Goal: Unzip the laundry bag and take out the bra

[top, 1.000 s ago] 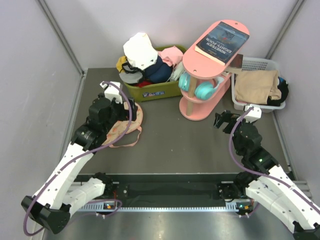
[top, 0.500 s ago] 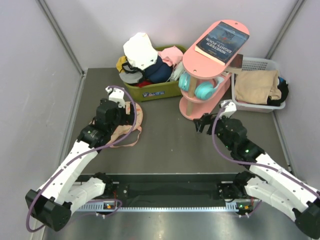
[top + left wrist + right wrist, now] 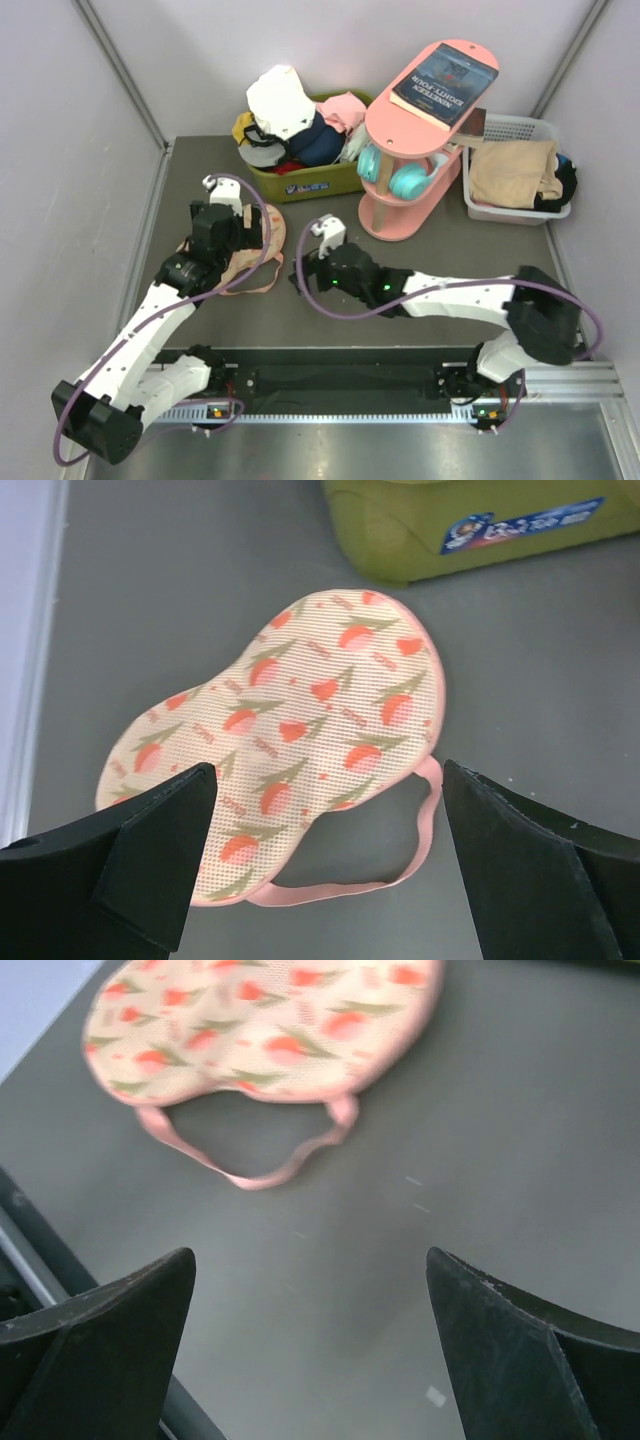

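- Two grippers, both spread wide and holding nothing. The left gripper (image 3: 328, 770) hangs right over the laundry bag (image 3: 300, 740). The right gripper (image 3: 308, 1255) sits low over bare table (image 3: 480, 1110), just beside the bag's pink loop (image 3: 243, 1181).
- The bag's lying flat on the table, left of centre in the top view, just below the green bin (image 3: 300, 182). It looks zipped all the way round and there's no bra showing, so I'd guess it's inside.
- Step in hand, as I read it: getting set to unzip. One side pins, the other pulls.
- Honestly I can't pick out the zip pull in either wrist view. Pink trim runs round the edge, but the tab's too small to tell. I'd find it before committing.
- Tip: pin the bag body with the left gripper near the lower left of its own frame, or the mesh fabric will likely slide and bunch up.
- Don't grab the loop by mistake, since tugging it probably drags the whole bag instead of opening it.
- Pull along the curve of the trim, not straight, or the slider may jam.
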`<action>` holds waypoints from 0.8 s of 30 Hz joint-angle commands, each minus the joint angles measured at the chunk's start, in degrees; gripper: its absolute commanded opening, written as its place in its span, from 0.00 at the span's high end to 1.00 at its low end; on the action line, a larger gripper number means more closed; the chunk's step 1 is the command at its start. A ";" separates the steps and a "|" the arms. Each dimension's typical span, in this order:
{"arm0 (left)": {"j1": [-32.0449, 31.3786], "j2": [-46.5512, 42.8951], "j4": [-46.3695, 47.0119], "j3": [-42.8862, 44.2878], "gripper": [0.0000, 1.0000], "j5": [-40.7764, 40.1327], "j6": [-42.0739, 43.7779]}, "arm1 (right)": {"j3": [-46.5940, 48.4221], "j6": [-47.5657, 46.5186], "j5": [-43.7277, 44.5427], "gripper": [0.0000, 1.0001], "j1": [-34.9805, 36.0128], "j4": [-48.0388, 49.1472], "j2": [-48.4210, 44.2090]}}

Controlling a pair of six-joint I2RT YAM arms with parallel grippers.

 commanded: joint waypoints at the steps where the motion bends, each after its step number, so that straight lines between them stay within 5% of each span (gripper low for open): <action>1: 0.30 -2.93 1.73 -0.49 0.01 -5.90 -0.01 | 10.53 2.38 3.45 0.04 3.79 1.89 11.48; 9: 0.30 -3.81 2.35 -0.76 0.01 -3.88 -0.27 | 23.72 10.74 4.50 0.10 4.14 -1.89 28.81; 24: 0.39 -4.34 2.26 -0.76 0.01 -2.21 -0.62 | 36.11 13.11 11.10 0.24 4.14 -12.62 40.25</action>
